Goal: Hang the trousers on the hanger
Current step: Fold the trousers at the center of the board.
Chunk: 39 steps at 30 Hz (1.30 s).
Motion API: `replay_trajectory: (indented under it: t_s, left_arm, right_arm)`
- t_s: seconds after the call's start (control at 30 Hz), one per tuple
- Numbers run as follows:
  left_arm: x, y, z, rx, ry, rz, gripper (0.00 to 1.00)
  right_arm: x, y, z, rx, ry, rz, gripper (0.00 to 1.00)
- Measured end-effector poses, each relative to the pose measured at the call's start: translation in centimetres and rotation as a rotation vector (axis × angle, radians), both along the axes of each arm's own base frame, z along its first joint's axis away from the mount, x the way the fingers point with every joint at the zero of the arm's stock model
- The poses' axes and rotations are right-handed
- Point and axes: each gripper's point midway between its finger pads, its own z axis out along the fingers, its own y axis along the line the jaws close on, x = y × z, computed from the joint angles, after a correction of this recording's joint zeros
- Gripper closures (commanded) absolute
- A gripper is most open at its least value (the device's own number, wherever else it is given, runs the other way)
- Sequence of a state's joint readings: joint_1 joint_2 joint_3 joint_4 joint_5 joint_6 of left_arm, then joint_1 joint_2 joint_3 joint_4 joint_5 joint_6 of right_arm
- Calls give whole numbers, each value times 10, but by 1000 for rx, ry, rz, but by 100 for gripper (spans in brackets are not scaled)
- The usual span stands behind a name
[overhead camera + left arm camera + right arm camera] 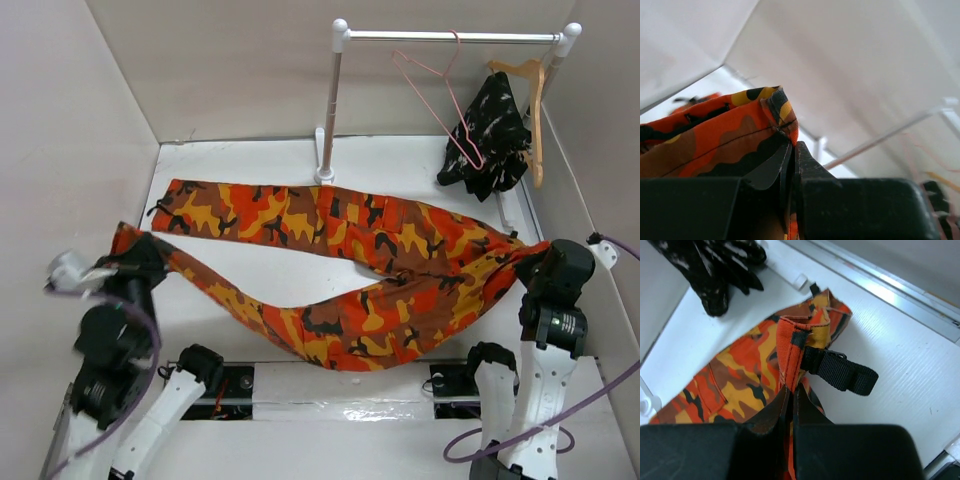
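Left wrist view: the left gripper is pinched tight on a leg hem of the trousers, with the cloth folded up between the jaws and standing above them. The right gripper is clamped the same way on the orange waistband edge, just beside a black webbing strap. From above, the camouflage trousers stretch across the middle of the table. The held hem is near the left edge and the waist is near the right edge. The second leg lies free toward the far left corner, and the seat sags toward the near edge.

The step in hand looks like laying the held leg over onto the free leg, to fold the trousers on the table. The pink wire hanger hangs tilted from the white rail above the far right corner. The left arm should probably bring the hem down to the free leg's hem while the right holds the waist in place, gently enough that neither thin edge slips out. How deep the left jaws bite cannot be told from here. The left arm should then lay the hem on the free leg's hem and let go.

Several things stand in the way of hanging the trousers later:
- The rail's upright post stands at the far edge, on the path from the left.
- The wooden hanger and its black-and-white garment hang just beside the wire one, crowding the opening.
- The legs may trail and could snag the post.
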<state>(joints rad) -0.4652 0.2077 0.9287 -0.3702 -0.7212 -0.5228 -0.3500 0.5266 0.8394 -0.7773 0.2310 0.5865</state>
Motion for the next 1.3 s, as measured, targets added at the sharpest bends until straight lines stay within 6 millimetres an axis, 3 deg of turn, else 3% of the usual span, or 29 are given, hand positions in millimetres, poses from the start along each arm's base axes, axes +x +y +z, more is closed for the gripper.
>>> replay_trajectory:
  t_s: [0.17,0.27,0.33,0.4,0.5,0.57,0.8,1.07,1.3]
  left_arm:
    - [81,-24,-61,91,323,124,100]
    - [118,-28,-87,176,476,207,100]
    - [140,-15,-104,202,569,271,100]
    - [154,26,-119,158,649,366,100]
    - [149,96,-138,59,728,527,100]
    - [142,117,-147,30,770,587,100]
    - [150,144,-167,-27,880,630,100]
    - [182,157,-157,-4,894,641,100]
    - [207,160,-162,35,915,621,100]
  right_arm:
    - [19,7,-16,39,43,73,100]
    - [32,8,-18,50,44,106,100]
    - [40,9,-19,55,32,126,100]
    - [44,10,-18,59,23,142,100]
    - [49,8,-15,48,6,152,100]
    - [51,4,-12,37,-3,145,100]
    - [70,-14,-22,46,27,120,100]
    - [109,-29,-37,97,58,121,100]
    - [132,-40,-40,132,39,95,100]
